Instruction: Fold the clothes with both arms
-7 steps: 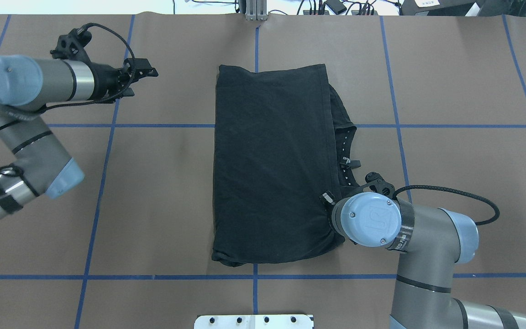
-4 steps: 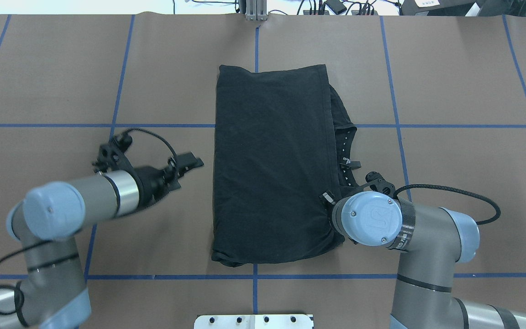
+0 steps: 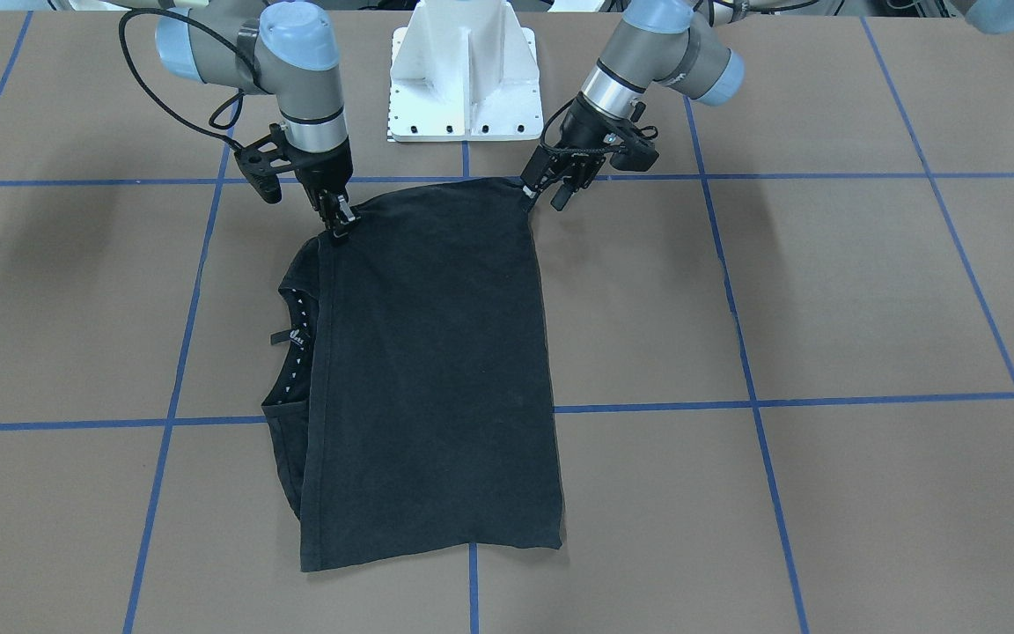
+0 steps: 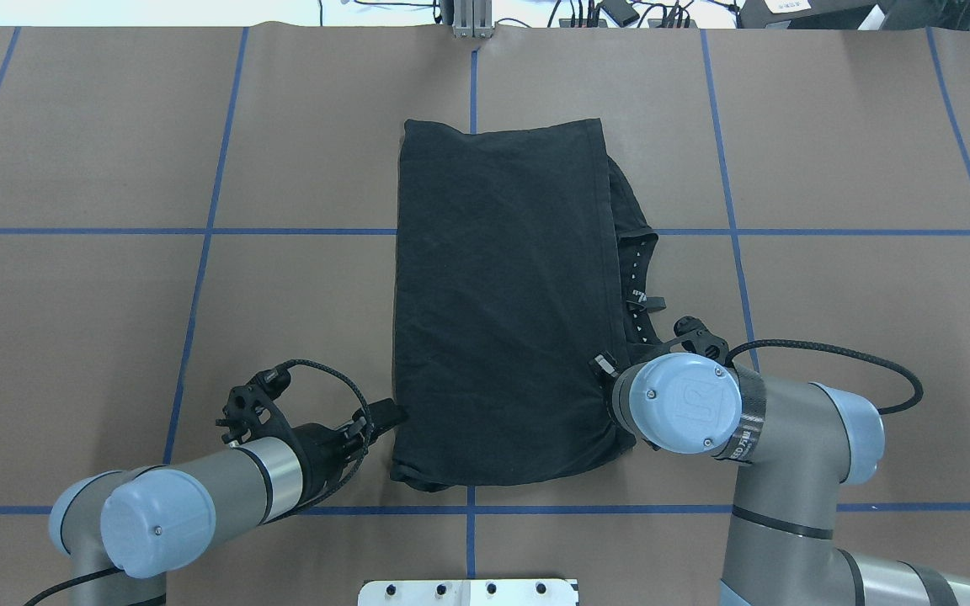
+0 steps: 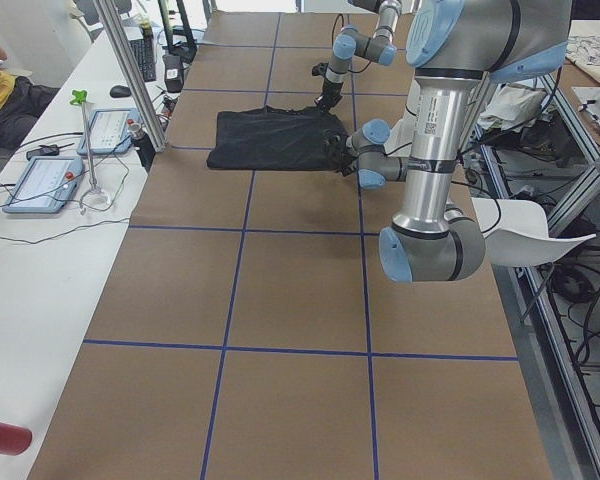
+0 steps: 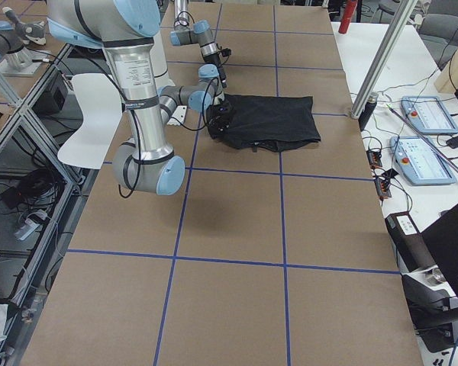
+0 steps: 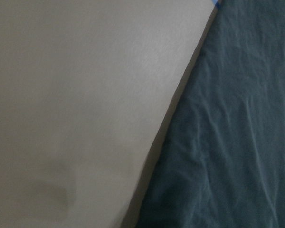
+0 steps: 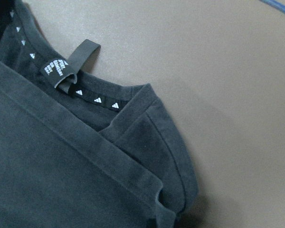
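The black T-shirt (image 4: 502, 303) lies folded into a tall rectangle in the middle of the table, print hidden; its collar with a small label (image 8: 61, 71) sticks out on my right side. My left gripper (image 4: 386, 416) is low at the shirt's near left corner, jaws open, one fingertip touching the corner in the front-facing view (image 3: 542, 192). Its wrist view shows only the shirt's edge (image 7: 228, 142) and table. My right gripper (image 3: 337, 224) is shut on the hem at the near right corner; in the overhead view its wrist cap (image 4: 675, 404) hides it.
The white pedestal mount (image 3: 465, 79) stands just behind the shirt's near edge. Blue tape lines (image 4: 199, 231) grid the brown table. A side bench with tablets (image 5: 40, 180), a metal post (image 5: 130, 70) and a seated person (image 5: 0, 80) lie beyond the table's far edge.
My left arm swung from the far left of the table towards me and down to the shirt's near left corner. The right arm and the shirt have not moved.
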`<state>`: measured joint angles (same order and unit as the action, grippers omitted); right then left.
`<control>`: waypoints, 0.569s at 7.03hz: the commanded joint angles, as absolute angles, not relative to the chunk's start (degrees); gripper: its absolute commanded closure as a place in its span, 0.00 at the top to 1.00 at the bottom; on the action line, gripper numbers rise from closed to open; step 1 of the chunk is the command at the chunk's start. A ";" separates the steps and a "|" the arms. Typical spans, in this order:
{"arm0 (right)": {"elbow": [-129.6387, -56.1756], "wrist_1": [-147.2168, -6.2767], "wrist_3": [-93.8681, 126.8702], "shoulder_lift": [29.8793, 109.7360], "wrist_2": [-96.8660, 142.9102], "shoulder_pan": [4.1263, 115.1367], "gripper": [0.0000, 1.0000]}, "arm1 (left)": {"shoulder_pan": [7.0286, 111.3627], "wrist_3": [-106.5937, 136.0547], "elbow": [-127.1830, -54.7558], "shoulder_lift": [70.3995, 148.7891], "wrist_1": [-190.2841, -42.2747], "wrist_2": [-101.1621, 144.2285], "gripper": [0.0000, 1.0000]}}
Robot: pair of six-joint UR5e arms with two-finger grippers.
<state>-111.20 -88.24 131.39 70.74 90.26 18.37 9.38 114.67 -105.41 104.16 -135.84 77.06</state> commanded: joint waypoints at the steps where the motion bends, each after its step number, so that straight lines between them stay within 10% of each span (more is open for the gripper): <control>1: -111.18 -88.24 131.40 70.66 90.26 18.37 0.00 | 8.18 114.79 -105.47 104.15 -135.44 76.99 0.77; 4: -111.18 -88.24 131.40 70.75 90.26 18.37 0.00 | 6.77 116.01 -105.38 104.33 -135.35 76.99 0.74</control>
